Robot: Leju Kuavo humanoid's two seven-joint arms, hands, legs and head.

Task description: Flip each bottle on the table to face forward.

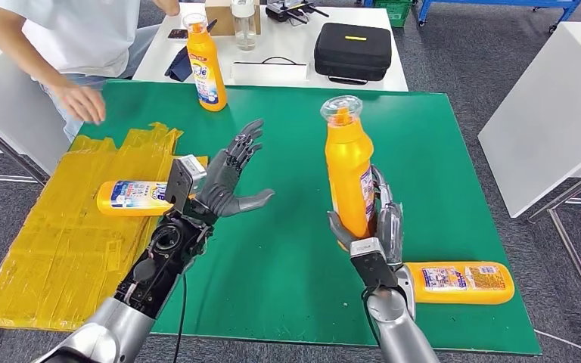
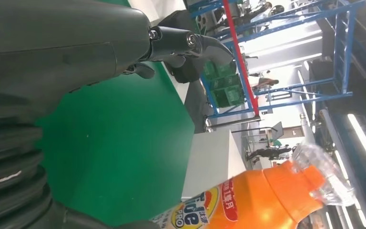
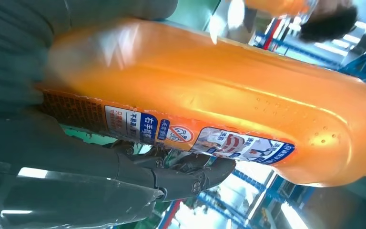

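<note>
Behind the left hand, a lying bottle's cap is hidden.

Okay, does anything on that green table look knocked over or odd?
Two orange bottles lie on their sides: one on the yellow sheet, one near the right hand, which holds a third upright.

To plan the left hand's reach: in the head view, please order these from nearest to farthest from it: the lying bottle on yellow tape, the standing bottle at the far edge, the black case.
1. Lying bottle, beside the left hand.
2. Standing bottle, far edge.
3. Black case, white table beyond.
</note>
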